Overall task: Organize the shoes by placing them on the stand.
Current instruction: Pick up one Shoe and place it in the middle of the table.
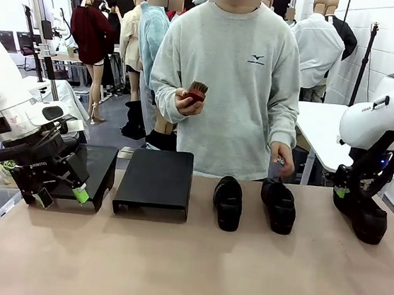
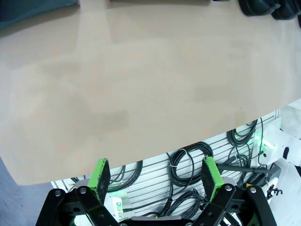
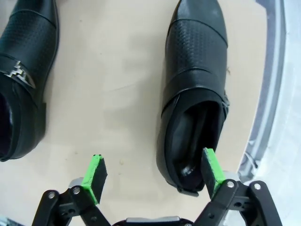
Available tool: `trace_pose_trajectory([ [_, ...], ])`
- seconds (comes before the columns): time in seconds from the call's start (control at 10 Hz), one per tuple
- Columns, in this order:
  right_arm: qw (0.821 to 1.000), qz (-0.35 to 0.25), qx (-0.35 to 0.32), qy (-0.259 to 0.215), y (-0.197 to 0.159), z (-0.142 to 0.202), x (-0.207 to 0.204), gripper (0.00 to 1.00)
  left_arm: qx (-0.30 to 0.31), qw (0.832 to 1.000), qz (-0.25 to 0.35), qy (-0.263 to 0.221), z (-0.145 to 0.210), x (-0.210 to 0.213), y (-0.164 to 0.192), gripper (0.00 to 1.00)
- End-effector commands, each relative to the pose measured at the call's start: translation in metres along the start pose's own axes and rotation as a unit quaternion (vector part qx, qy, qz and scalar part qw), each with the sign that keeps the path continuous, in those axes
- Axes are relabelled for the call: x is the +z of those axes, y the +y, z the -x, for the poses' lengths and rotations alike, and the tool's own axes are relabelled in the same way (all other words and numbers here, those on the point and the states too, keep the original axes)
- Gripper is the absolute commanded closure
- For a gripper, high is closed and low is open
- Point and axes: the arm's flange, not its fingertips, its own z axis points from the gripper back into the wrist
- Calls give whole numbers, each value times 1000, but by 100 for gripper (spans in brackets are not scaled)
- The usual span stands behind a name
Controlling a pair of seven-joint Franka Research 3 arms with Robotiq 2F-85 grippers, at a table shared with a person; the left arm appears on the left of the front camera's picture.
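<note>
the right hand (image 3: 152, 158) hangs spread and empty just above the nearest shoe (image 3: 195, 94), whose long axis runs straight away from the wrist, toe far and heel opening near. that shoe lies off-centre, under one pad (image 3: 210, 167), with bare worktop (image 3: 122, 108) in the gap, so i judge the hand must shift sideways before it can close across the heel. the left hand (image 1: 62, 195), also spread and empty, sits near the stand (image 1: 154, 178), well apart from the 2 other shoes (image 1: 228, 202), so the right arm is nearer.
</note>
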Motion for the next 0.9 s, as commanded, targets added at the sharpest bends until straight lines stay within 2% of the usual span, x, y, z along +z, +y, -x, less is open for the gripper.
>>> trace_pose_trajectory([
  [0.0, 999, -32, -2, 21, -17, -16, -9, 0, 2, 1000, -1, 0, 0, 1, 0, 0],
  [0.3, 999, -31, -8, 27, -23, -21, -12, 0, 2, 1000, -1, 0, 0, 1, 0, 0],
  [0.8, 996, -61, -5, 58, -41, -40, -38, 0, 2, 1000, -1, 0, 0, 1, 0, 0],
])
